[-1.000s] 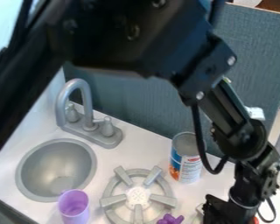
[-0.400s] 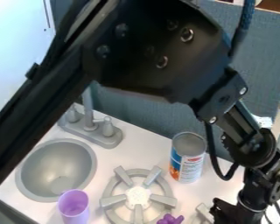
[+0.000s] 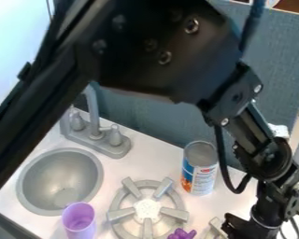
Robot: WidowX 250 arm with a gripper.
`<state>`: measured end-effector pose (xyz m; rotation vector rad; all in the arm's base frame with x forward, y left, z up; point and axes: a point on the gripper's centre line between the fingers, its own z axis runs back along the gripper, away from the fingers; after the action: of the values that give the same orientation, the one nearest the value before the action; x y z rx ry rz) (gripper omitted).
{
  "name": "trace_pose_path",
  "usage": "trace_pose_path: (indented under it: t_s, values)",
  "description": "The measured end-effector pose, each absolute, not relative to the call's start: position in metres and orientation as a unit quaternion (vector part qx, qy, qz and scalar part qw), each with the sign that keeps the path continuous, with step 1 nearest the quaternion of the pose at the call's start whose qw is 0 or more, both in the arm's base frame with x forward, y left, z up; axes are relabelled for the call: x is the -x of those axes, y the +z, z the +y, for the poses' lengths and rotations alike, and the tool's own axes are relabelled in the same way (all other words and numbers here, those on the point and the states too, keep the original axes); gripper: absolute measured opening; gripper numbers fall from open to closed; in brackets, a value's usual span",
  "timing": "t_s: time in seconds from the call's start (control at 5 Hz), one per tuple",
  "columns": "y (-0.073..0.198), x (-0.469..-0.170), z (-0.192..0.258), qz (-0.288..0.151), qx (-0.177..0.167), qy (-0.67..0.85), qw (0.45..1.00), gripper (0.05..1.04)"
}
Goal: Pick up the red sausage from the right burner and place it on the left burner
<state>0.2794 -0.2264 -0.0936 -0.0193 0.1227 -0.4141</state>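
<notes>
- A blue-grey panel (image 3: 264, 60) stands behind a white counter (image 3: 142, 163), whose back edge slants down to the right.
- Here's the gripper (image 3: 244, 228), low at the right, by the bottom edge of the view! How far open it is, or whether it has hold of anything, cannot be told.
- Right beside it, on its left, a pale grey piece (image 3: 215, 228), cut by the bottom edge; next along, a purple toy (image 3: 181, 234), near the burner (image 3: 120, 214).
- Up from there, the upright can (image 3: 200, 170), with white counter between it and the burner.
- Farther left, a purple cup (image 3: 79, 222) at the sink's lower right rim; the round grey sink (image 3: 57, 172) sits inboard of the counter's dark front edge (image 3: 13, 225).
- Above, the grey tap (image 3: 97, 135), partly behind the black arm (image 3: 167, 56).
</notes>
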Motion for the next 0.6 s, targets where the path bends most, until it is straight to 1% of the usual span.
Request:
trace_pose_path:
  t_s: [0.2,0.4,0.6]
  values:
    - [-0.07,-0.269,-0.213,0.029,0.013,-0.192,0.981,0.569]
    - [-0.045,-0.26,-0.18,-0.006,0.013,-0.144,0.989,0.569]
    - [-0.034,-0.263,-0.129,-0.013,-0.018,-0.054,0.998,0.569]
